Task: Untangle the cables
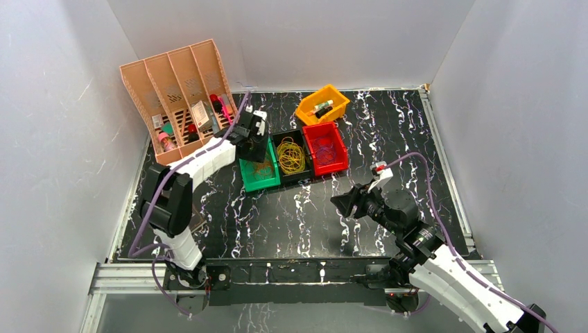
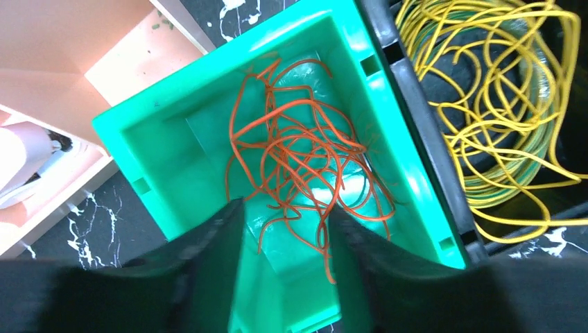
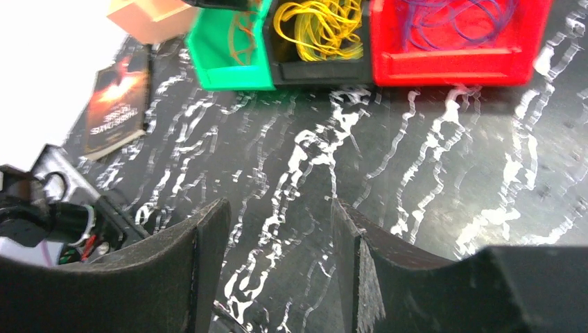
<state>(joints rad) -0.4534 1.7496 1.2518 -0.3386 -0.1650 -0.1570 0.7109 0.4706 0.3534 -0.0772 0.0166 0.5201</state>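
Note:
The cables lie sorted in three bins set side by side. Orange cables (image 2: 305, 152) are tangled in the green bin (image 2: 159, 139). Yellow cables (image 2: 499, 104) fill the black bin (image 1: 291, 173) beside it. Thin reddish-purple loops (image 3: 457, 14) lie in the red bin (image 3: 457, 59). My left gripper (image 2: 284, 208) hangs just above the orange tangle with its jaws apart; a few orange strands reach into the gap and nothing is pinched. My right gripper (image 3: 277, 208) is open and empty over the bare table, short of the bins; from above the right gripper (image 1: 347, 203) points toward them.
A peach file organiser (image 1: 180, 90) with small items stands at the back left, close to the left arm. A yellow bin (image 1: 322, 104) with small objects sits behind the red bin. A dark booklet (image 3: 118, 104) lies on the table left of the green bin.

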